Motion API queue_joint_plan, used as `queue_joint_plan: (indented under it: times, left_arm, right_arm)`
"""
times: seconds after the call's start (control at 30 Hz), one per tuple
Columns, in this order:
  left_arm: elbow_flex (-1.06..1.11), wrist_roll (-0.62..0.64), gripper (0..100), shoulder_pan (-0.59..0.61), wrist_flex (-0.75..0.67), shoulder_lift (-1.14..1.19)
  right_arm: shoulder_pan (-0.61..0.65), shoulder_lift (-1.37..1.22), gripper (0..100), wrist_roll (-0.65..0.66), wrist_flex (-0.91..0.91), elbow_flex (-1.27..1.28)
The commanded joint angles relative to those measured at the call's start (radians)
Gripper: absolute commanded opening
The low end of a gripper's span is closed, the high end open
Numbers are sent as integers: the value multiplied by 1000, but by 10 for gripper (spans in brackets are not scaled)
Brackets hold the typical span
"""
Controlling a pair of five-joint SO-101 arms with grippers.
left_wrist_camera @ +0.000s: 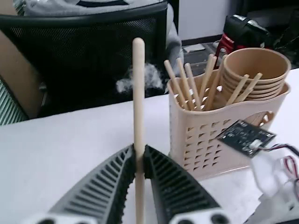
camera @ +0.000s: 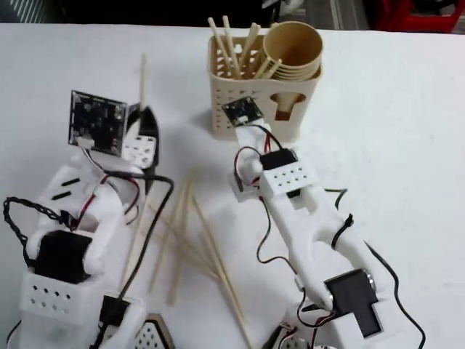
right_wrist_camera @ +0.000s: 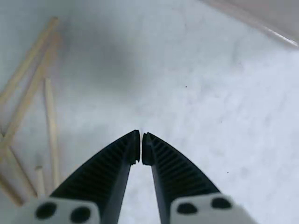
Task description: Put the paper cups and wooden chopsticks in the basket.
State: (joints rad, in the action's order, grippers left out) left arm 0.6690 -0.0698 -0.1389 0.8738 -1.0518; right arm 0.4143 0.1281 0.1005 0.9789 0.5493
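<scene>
A beige slotted basket (camera: 254, 87) (left_wrist_camera: 205, 140) stands at the table's back middle. It holds a stack of paper cups (camera: 293, 47) (left_wrist_camera: 254, 70) and several wooden chopsticks (camera: 232, 47) (left_wrist_camera: 187, 86). My left gripper (left_wrist_camera: 140, 156) (camera: 144, 134) is left of the basket, shut on one chopstick (left_wrist_camera: 138, 93) (camera: 143, 80) that stands upright between its fingers. Several loose chopsticks (camera: 182, 240) (right_wrist_camera: 28, 93) lie on the table between the arms. My right gripper (right_wrist_camera: 140, 148) is shut on nothing, just above bare table in front of the basket.
The right arm's body (camera: 312, 225) runs from the front right toward the basket, with its camera board (camera: 242, 110) against the basket's front wall. In the left wrist view a black mesh chair (left_wrist_camera: 93, 51) stands beyond the table's far edge.
</scene>
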Motion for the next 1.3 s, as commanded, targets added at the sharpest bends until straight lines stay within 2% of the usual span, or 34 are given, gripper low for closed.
queue_joint_plan:
  times: [0.0,0.37,0.6,1.0,1.27]
  left_arm:
    - [-86,-3,23,-99,-69,27]
    - [-483,-5,23,-117,-98,432]
    - [-687,5,23,-137,-318,641]
    - [-720,2,23,-223,-740,869]
    - [-720,-5,23,-219,-858,1021]
  right_arm:
    - [-8,42,18,-3,-45,18]
    - [-10,35,18,-3,-99,52]
    - [-8,35,18,-3,-99,52]
    - [-5,35,18,-2,-99,52]
    - [-7,35,18,3,-99,52]
